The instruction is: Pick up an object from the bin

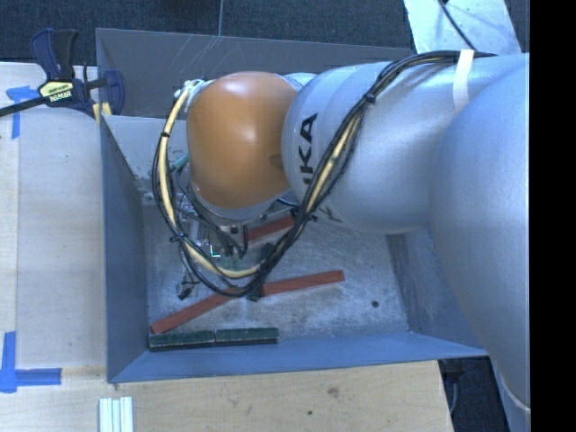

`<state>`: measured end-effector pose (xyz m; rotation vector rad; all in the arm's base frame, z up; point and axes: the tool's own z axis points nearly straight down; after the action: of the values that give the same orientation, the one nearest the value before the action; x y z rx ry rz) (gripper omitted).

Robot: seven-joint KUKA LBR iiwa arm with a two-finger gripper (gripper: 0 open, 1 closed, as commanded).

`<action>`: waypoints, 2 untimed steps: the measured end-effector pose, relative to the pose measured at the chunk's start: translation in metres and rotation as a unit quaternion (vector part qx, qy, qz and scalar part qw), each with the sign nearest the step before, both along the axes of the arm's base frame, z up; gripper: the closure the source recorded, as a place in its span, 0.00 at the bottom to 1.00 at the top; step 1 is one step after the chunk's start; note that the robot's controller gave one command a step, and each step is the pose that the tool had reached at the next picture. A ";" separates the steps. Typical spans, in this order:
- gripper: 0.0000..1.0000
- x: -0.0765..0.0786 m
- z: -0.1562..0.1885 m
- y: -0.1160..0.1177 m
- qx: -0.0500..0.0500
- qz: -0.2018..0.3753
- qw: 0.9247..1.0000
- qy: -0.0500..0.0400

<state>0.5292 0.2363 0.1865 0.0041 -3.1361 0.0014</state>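
A long reddish-brown stick (279, 288) lay slantwise on the bin floor, its left end near the near-left corner and its right end toward the middle right. A second reddish stick (268, 229) showed farther back, its left part hidden beneath the wrist. The tool (214, 250) hung low over the left-middle of the floor, between those two sticks, amid looping yellow and black cables (168, 201). Whether it was wide, narrow or holding anything could not be told. Above it sat the orange cover (236, 138), joined to the grey arm (405, 151) reaching in from the right. A dark green strip (216, 337) lay along the near wall. The grey bin (121, 268) had a scuffed, whitish-speckled floor. It stood on a pale surface (315, 394), with dark floor (297, 7) beyond the far wall.
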 end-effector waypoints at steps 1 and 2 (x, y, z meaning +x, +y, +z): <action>0.00 -0.034 -0.119 0.002 0.000 -0.107 0.994 -0.002; 0.00 -0.031 -0.115 -0.069 0.000 0.061 0.998 -0.004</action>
<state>0.4984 0.1673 0.0711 0.1946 -3.1376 0.0012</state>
